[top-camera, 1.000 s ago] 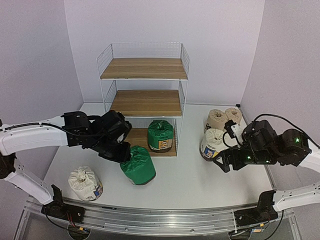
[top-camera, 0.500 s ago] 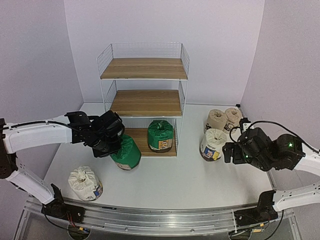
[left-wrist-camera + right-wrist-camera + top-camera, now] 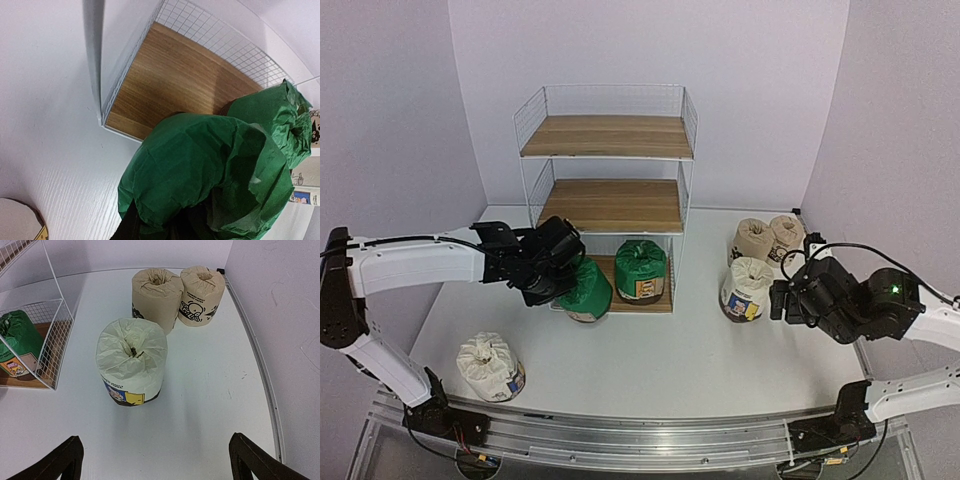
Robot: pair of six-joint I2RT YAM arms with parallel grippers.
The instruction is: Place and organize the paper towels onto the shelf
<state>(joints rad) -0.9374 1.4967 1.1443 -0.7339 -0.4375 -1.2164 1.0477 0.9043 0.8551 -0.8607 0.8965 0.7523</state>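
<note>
Two jaws of the left gripper [image 3: 558, 278] clamp a green roll [image 3: 586, 291] at the front edge of the bottom board of the shelf [image 3: 610, 207], beside the other green roll [image 3: 641, 270]. The right gripper [image 3: 782, 297] gapes wide, empty, facing a white roll [image 3: 132, 360].

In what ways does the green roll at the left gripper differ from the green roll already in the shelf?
The held green roll is clamped in the shut left gripper; the shelved green roll stands free. The held one leans at the front left edge of the bottom board; the shelved one sits upright on its right half. Both have green wrapping.
</note>
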